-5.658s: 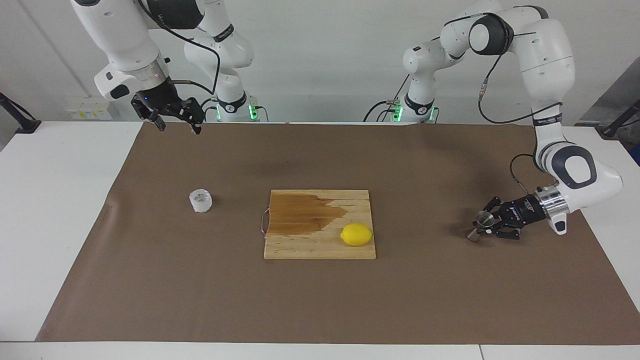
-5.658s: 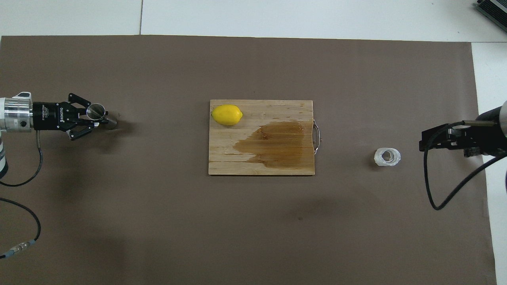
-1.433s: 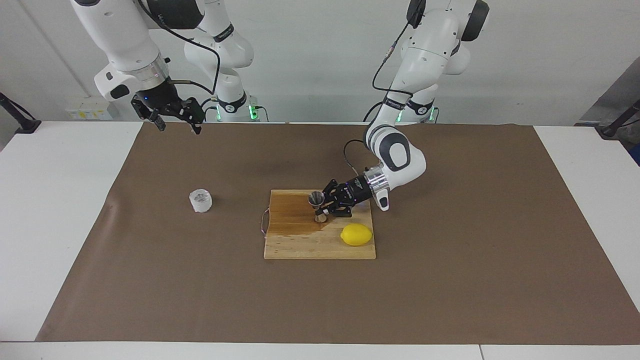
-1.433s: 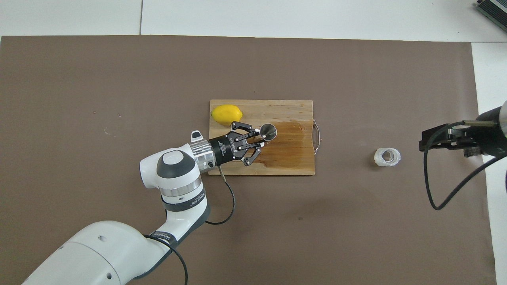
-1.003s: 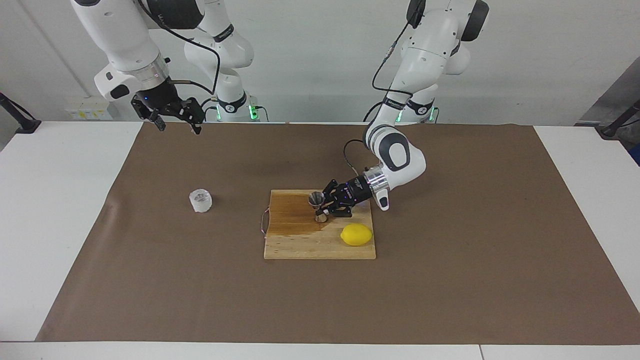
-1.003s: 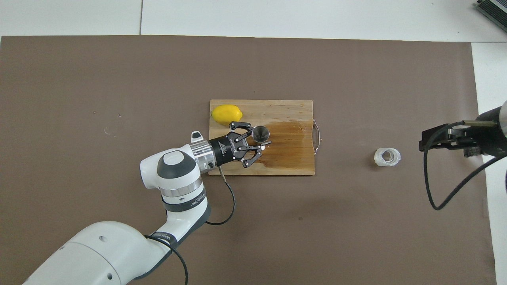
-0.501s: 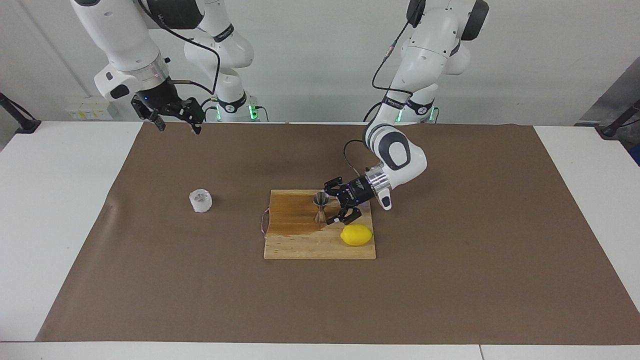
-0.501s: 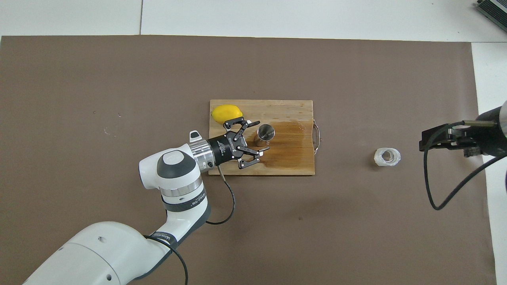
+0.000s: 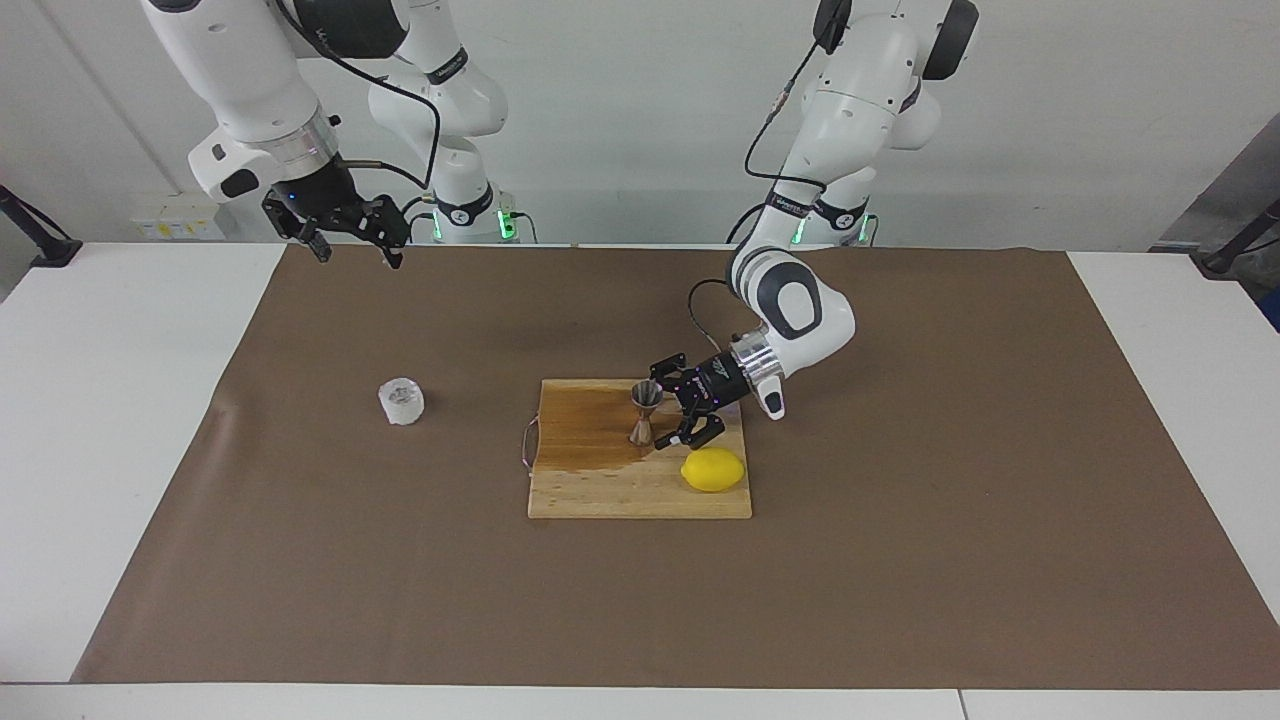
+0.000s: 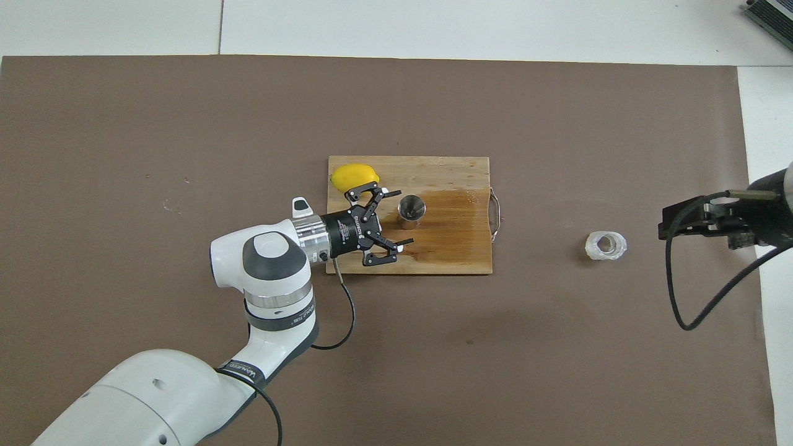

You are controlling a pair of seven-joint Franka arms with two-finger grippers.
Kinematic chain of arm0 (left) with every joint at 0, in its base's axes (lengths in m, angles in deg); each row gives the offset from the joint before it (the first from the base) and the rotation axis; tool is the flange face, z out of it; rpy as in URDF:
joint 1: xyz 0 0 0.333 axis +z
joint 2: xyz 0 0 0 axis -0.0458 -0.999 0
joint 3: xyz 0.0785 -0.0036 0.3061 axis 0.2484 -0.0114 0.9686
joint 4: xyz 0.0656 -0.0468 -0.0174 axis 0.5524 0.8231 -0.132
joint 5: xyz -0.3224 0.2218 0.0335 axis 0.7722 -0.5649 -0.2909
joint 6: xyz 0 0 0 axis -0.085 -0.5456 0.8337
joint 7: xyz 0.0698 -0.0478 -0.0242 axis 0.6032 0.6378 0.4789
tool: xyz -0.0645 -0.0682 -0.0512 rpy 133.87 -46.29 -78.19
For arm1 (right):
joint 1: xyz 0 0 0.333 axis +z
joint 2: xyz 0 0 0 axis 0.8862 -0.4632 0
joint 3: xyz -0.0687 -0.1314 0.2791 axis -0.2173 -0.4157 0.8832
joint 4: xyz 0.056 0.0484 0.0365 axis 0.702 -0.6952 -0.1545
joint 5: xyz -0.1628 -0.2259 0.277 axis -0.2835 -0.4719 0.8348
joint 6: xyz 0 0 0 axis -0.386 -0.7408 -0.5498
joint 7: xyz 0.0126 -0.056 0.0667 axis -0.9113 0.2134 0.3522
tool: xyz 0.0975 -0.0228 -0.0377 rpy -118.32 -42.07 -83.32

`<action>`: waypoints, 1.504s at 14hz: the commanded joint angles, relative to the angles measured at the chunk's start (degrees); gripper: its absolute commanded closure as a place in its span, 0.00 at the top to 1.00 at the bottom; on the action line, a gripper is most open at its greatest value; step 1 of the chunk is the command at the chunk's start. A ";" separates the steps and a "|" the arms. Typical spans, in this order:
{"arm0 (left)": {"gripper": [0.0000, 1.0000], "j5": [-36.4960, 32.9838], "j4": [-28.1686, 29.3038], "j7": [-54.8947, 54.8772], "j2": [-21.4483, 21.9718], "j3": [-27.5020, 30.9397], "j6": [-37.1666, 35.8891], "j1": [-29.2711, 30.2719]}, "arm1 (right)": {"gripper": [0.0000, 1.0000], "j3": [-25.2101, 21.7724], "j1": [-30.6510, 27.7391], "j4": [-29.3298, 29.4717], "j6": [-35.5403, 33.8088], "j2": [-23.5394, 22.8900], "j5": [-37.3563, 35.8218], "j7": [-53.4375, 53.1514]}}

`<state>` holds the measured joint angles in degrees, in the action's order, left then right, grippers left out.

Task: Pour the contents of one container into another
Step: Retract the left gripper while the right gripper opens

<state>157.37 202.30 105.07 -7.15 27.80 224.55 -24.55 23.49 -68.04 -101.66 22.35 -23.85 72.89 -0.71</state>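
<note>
Facing view: The steel jigger (image 9: 643, 412) stands upright on the wooden cutting board (image 9: 600, 490), on the dark wet patch (image 9: 585, 425) that covers the part of the board toward the right arm's end. The left gripper (image 9: 669, 411) sits low over the board just beside the jigger, on the side toward the left arm's end of the table. Its fingers are spread wide and do not touch the jigger. A lemon (image 9: 713, 469) lies on the board, farther from the robots than the gripper. The clear glass cup (image 9: 401, 401) stands on the brown mat (image 9: 900, 560), well apart from the board, toward the right arm's end of the table. The right gripper (image 9: 355, 250) hangs raised above the mat's edge at the right arm's end, fingers spread, holding nothing; this arm is starting to move.

Overhead view: The jigger (image 10: 411, 207) shows its round open mouth. The left gripper (image 10: 394, 217) points at it from the left arm's side, one fingertip (image 10: 396, 193) farther from the robots than the jigger, the other nearer, with a clear gap to each. The lemon (image 10: 347, 173) is partly covered by the gripper's links. The cup (image 10: 606, 245) stands on the mat, near the right gripper (image 10: 664, 224), which enters at the frame's edge.
</note>
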 commanded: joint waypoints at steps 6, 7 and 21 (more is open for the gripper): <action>1.00 -18.15 9.91 0.85 13.10 0.91 1.23 0.80 | 1.00 0.67 -0.78 -0.36 0.63 0.62 -0.08 30.66; 1.00 -22.01 9.83 0.85 13.37 0.83 0.62 2.55 | 1.00 0.58 -0.87 -0.79 1.77 0.62 -0.08 35.95; 1.00 -91.62 -12.30 -7.64 16.97 1.00 -33.87 17.33 | 1.00 0.32 -16.67 -14.86 18.30 -6.04 17.11 103.72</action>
<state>71.66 194.11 101.73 9.86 29.03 198.18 -8.17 23.24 -81.58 -115.37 39.35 -27.18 84.90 95.60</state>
